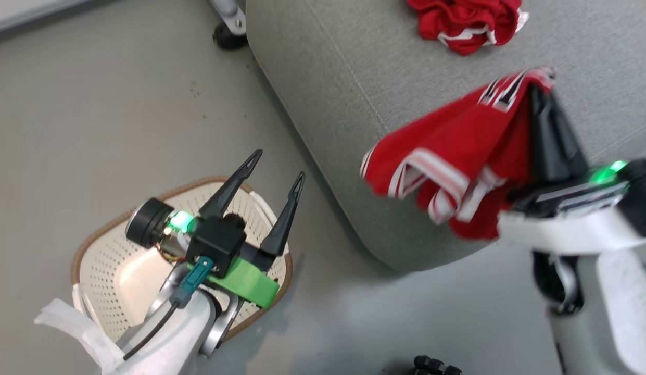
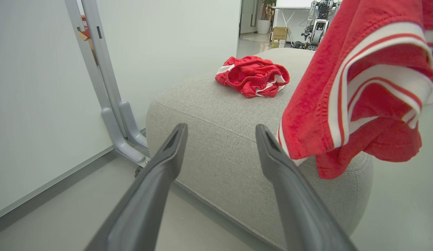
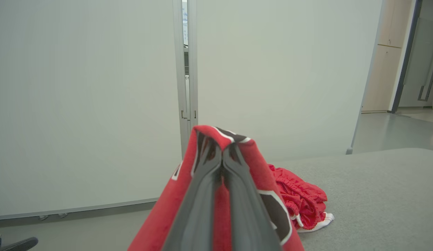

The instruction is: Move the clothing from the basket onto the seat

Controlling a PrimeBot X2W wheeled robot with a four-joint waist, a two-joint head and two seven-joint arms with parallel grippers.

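Holding jersey [image 1: 447,151] pinched in right gripper [image 3: 221,155] near edge of seat [image 1: 328,78], left gripper [image 1: 279,164] spread, empty; if released now, might slide off, seemingly overhanging.

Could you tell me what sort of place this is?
Probably an office or robotics lab: pale partition panels on metal feet, a smooth grey floor, and another robot in the room beyond.

White panels [image 3: 80,104] are standing on the grey floor [image 1: 93,130], meeting at a grey post [image 3: 186,69]. Its angled foot [image 2: 124,139] is riding on a black caster [image 1: 229,37]. A cardboard box [image 2: 280,36] and a potted plant [image 2: 262,24] are sitting on the far floor. A wooden cabinet [image 3: 385,69] is standing beside a dark-framed door [image 3: 420,62].
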